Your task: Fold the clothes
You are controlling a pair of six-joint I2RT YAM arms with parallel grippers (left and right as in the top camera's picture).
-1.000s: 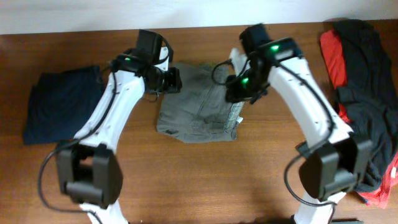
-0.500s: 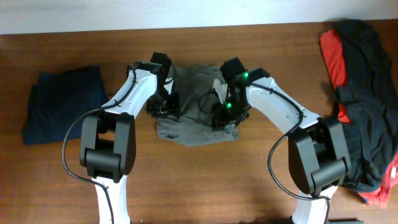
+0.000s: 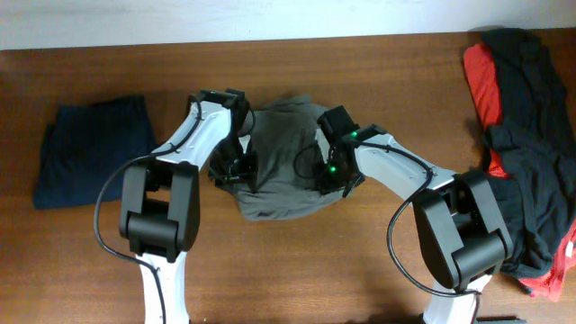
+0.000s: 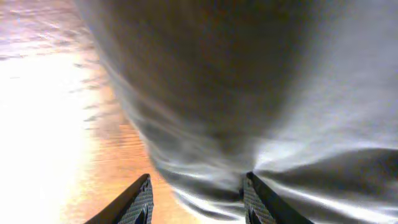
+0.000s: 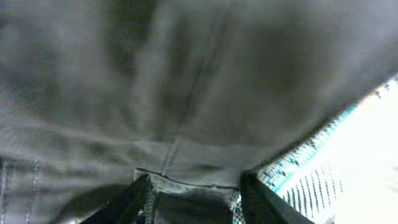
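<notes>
The grey-khaki shorts (image 3: 283,153) lie bunched and rounded at the middle of the wooden table (image 3: 288,270), between both arms. My left gripper (image 3: 238,171) is at the shorts' left edge. In the left wrist view (image 4: 197,180) its jaws stand partly apart with the cloth edge (image 4: 280,93) between them beside the right finger. My right gripper (image 3: 335,176) is at the shorts' right edge. In the right wrist view (image 5: 196,180) a thick seamed fold of the shorts (image 5: 186,74) fills the gap between the fingers. A white, blue-striped lining (image 5: 298,168) shows at the right.
A folded dark navy garment (image 3: 90,157) lies at the left of the table. A heap of black and red garments (image 3: 522,135) lies along the right edge. A white wall runs along the far side.
Both grippers moved toward the table's front with the shorts' sides. The shorts went from a flat rectangle to a drawn-in, rounded bundle whose front edge sits nearer me.
</notes>
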